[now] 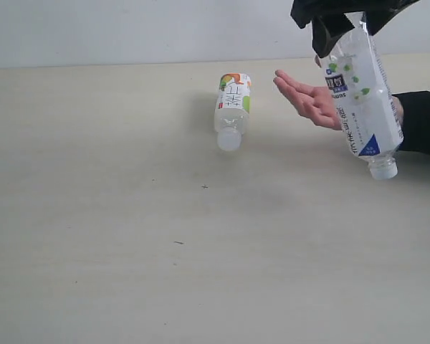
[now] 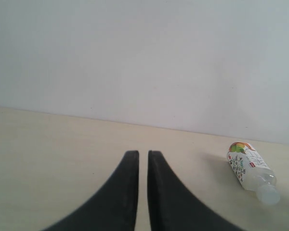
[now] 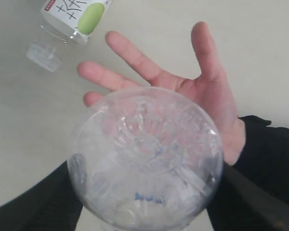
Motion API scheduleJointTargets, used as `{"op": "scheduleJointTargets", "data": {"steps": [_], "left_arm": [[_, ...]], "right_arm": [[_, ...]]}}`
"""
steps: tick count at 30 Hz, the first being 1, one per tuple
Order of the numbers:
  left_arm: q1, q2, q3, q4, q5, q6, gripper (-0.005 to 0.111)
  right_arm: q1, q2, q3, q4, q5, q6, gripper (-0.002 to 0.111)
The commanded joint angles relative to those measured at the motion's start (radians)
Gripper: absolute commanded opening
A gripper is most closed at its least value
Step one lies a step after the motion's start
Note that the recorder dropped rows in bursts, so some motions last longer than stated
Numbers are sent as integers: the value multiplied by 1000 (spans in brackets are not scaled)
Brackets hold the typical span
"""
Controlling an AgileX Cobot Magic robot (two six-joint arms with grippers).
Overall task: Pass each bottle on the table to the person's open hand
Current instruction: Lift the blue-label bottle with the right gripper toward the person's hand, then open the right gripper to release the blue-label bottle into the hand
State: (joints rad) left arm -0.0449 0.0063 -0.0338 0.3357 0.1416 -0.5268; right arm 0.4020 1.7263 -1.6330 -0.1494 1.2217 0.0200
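My right gripper (image 1: 347, 25) is shut on the base end of the white-blue label bottle (image 1: 363, 97), which hangs cap-down in the air, tilted, just in front of the person's open hand (image 1: 306, 97). From the right wrist the bottle's clear base (image 3: 145, 159) fills the view between my fingers, with the open hand (image 3: 192, 91) beyond it, palm up and fingers spread. The lime-label bottle (image 1: 232, 107) lies on its side on the table (image 1: 129, 215), cap towards the front; it also shows as the lime-label bottle (image 2: 252, 172). My left gripper (image 2: 143, 154) hovers low over the table, shut and empty.
A black sleeve (image 1: 423, 122) reaches in from the right edge behind the held bottle. A pale wall (image 1: 129, 29) runs along the table's far edge. Tiny dark specks (image 1: 204, 187) mark the tabletop.
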Motion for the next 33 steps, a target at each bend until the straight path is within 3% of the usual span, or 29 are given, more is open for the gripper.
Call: {"op": "scheduleJointTargets", "data": {"steps": [1, 19, 33], "left_arm": [[-7, -6, -1, 1, -1, -1, 10], [-7, -6, -1, 1, -1, -1, 10], [-7, -6, -1, 1, -1, -1, 10]], "right_arm": [[-49, 65, -39, 16, -1, -9, 0], [-66, 359, -315, 15, -1, -9, 0], [-66, 393, -325, 11, -20, 11, 0]]}}
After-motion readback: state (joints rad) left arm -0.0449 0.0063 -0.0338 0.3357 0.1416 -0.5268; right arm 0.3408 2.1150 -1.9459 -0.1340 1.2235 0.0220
